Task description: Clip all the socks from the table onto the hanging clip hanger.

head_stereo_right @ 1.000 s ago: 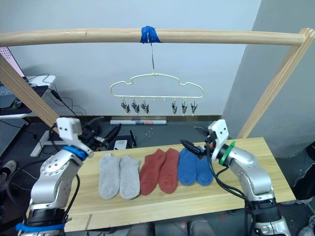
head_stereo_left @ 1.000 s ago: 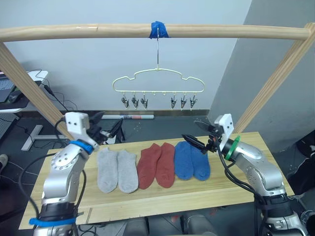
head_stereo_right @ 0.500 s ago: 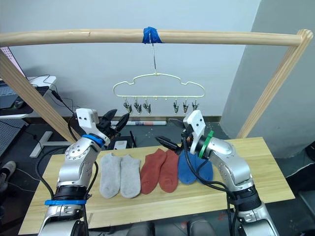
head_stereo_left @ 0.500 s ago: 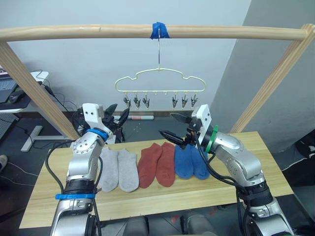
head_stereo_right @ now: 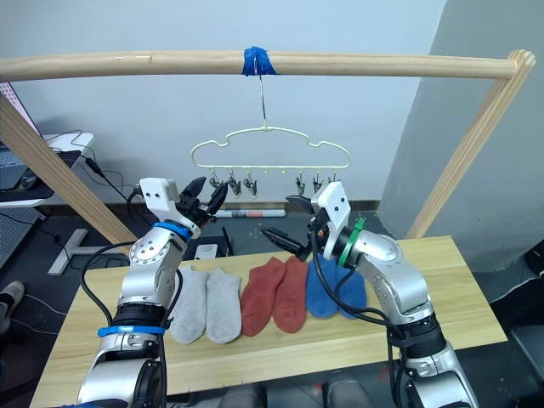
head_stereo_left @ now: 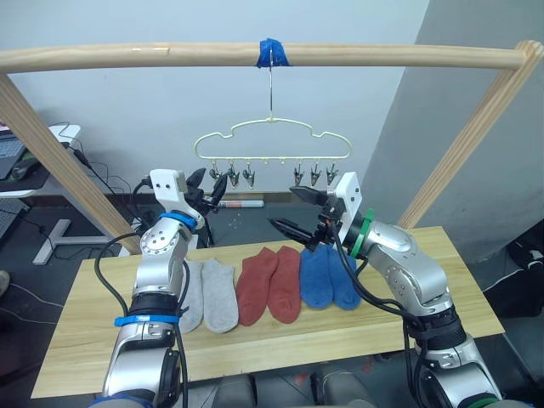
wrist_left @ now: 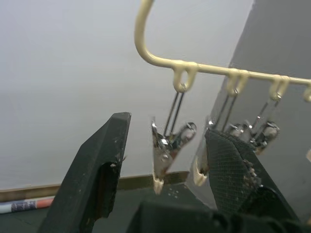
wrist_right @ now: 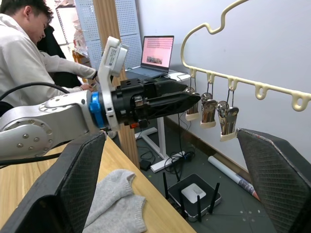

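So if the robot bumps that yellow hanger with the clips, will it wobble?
Probably. The hanger hangs by one thin hook from the pole, so a nudge likely swings it. Its clips dangle from small loops and would likely jiggle. It looks thin and light.

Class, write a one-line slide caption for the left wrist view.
Open left hand brackets the end clip of the pale-yellow clip hanger.

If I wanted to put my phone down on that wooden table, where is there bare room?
The long light-wood table has bare planks at its right end past the two blue socks, at its left end beside the two grey socks, and along its front edge. The middle is crowded: the rust red socks lie there.
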`<state>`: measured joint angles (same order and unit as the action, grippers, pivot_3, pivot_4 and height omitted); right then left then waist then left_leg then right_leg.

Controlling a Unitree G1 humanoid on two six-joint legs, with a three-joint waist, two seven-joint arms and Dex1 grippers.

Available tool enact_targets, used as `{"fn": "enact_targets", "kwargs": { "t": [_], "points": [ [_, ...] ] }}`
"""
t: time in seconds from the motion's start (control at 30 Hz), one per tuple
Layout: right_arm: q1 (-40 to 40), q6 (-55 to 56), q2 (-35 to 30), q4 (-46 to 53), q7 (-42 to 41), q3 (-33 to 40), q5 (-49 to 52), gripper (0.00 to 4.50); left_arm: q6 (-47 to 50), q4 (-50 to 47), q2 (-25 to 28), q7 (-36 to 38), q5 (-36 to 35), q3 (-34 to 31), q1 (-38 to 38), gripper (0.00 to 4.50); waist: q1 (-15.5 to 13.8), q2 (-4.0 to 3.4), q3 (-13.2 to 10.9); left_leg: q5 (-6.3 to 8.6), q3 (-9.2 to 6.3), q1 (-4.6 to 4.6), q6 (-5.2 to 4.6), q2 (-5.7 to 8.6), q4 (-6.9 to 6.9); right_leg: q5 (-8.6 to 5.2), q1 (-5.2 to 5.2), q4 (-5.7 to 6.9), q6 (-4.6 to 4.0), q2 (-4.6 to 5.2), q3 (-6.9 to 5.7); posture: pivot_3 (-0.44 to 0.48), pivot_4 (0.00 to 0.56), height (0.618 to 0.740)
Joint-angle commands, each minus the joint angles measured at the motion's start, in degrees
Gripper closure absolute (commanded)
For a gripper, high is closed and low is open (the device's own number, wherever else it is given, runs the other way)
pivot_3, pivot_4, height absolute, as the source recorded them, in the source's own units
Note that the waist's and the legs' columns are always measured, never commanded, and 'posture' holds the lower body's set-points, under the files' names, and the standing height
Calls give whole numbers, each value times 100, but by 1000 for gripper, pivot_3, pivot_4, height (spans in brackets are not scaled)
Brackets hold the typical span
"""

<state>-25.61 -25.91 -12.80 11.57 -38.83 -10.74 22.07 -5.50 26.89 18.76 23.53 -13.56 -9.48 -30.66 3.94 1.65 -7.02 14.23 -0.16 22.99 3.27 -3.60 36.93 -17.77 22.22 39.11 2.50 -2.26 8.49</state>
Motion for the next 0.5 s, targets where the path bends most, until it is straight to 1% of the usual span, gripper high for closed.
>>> {"fn": "enact_targets", "kwargs": {
  "t": [0.03, 0.27, 0.5],
  "points": [
    [-106, 80, 0, 270, -50, 8, 48, 0, -207, 34, 20, -25, 35, -85, -191, 1770, 19, 0, 0, 0, 0, 0, 0, 0, 0, 0, 0, 0, 0, 0, 0, -60, 86, 740],
    [-90, 84, -52, 291, -33, 44, 31, 0, -321, 175, 33, -80, 83, -64, -256, 1770, 104, 0, 0, 0, -5, 2, 0, 0, 1, 0, 0, 3, 1, 0, -4, -65, 88, 740],
    [-78, 87, -78, 299, -29, 29, 19, 0, -456, 350, 46, -65, 128, -75, -399, 1770, 111, 0, 0, 0, -11, 2, 0, 1, 3, 0, -1, 9, 0, 0, -9, -67, 90, 740]
  ]
}}
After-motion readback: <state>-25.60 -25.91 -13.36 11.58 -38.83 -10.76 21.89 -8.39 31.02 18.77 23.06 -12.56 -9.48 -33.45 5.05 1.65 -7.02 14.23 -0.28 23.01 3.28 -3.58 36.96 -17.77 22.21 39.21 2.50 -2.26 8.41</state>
